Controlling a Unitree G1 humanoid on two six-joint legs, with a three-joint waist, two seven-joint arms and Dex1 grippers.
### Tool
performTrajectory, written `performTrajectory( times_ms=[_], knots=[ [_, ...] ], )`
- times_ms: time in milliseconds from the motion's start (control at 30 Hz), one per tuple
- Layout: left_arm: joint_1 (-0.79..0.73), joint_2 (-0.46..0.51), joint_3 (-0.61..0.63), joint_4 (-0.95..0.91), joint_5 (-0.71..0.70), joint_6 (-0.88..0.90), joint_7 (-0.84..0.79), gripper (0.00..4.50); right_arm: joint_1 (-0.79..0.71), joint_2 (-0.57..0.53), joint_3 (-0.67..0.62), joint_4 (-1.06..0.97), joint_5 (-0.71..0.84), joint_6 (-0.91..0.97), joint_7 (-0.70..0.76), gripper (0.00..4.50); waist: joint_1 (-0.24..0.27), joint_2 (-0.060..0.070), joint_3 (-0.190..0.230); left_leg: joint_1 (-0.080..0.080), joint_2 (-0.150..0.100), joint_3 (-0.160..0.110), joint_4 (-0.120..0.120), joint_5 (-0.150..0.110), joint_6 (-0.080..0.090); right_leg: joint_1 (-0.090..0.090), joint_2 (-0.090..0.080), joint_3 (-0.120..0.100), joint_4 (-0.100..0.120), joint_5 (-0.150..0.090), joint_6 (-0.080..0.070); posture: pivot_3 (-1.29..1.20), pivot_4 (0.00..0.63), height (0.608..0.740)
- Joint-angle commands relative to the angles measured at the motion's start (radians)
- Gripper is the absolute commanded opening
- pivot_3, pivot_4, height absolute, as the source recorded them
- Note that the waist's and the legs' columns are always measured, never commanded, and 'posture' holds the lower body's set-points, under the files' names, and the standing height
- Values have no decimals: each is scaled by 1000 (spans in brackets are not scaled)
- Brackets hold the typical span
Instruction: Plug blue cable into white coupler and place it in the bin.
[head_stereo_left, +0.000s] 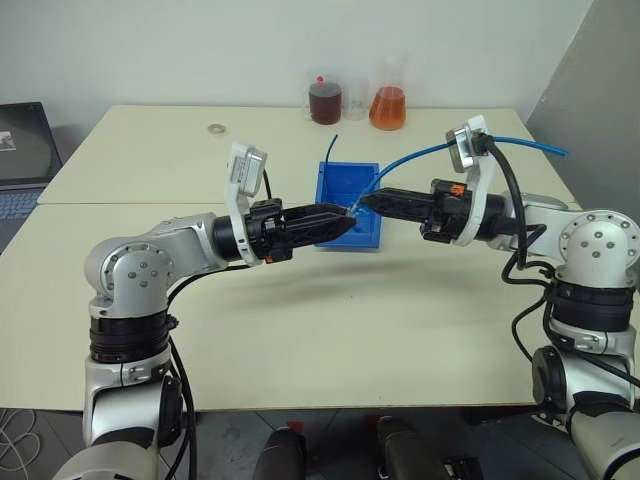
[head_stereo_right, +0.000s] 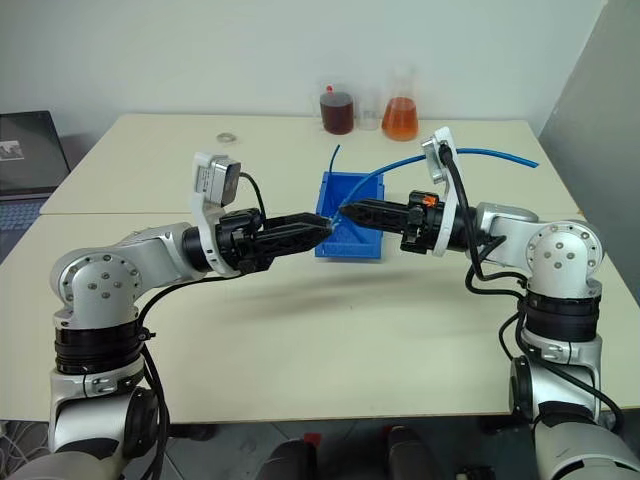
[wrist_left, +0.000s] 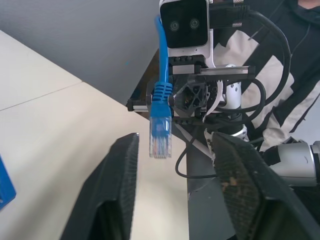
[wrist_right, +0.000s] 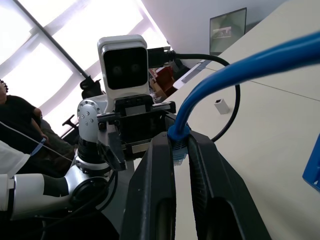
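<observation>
On the far left of the pale wooden desk (head_stereo_left: 300, 330), a dark laptop (head_stereo_left: 22, 150) sits at the edge, and a small metal ring (head_stereo_left: 215, 128) lies well back. The left end effector (head_stereo_left: 345, 222) points right, level, its two black fingers (wrist_left: 120, 185) spread apart and gripping nothing. The bright blue rectangular plastic bin (head_stereo_left: 348, 205) sits directly behind the meeting fingertips. The right end effector (head_stereo_left: 362, 203) points left, clamped on the thin light-blue cable (head_stereo_left: 420, 155) just behind its clear modular plug (wrist_left: 160, 142). The plug hangs between the left fingers, touching neither. The cable's long axis runs rightward, arching over the right wrist. Two flasks of dark and orange liquid (head_stereo_left: 388, 108) stand at the desk's far edge. The white coupler is on the desk.
</observation>
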Motion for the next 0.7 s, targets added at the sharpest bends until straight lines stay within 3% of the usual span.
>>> performTrajectory(
  times_ms=[33, 200, 367, 500, 700],
  knots=[
    [57, 28, 47, -81, -40, -6, 26, 3435, -33, -25, -10, -5, -13, -37, 25, 124, 0, 0, 0, 0, 0, 0, 0, 0, 0, 0, 0, 0, 0, 0, 0, 0, 150, 740],
    [231, 106, 51, -188, 70, -97, 55, 4468, -47, -45, -2, 15, -33, -56, 51, 124, -4, 1, 1, 0, 1, 1, -2, 0, 0, -1, 0, 1, -3, 0, 0, 0, 150, 740],
    [432, 122, -7, -244, 405, -329, 255, 4486, -58, -57, 23, 36, -69, -87, 93, 124, 2, 1, 1, 0, 1, 2, -2, 0, 0, -1, 0, 2, -4, 0, 0, 0, 150, 740],
    [526, 23, 21, -209, 631, -429, 544, 4486, -66, -56, 52, 64, -108, -119, 140, 124, 9, 1, 1, -1, 1, 2, -2, 0, 0, -1, -1, 2, -5, 0, 0, 0, 150, 740],
    [546, -106, 54, -103, 864, -477, 873, 4486, -102, -37, 120, 132, -184, -181, 222, 124, 14, 1, 1, -1, 1, 2, -2, 0, 0, -1, -1, 2, -6, 1, 1, 0, 150, 740]
  ],
)
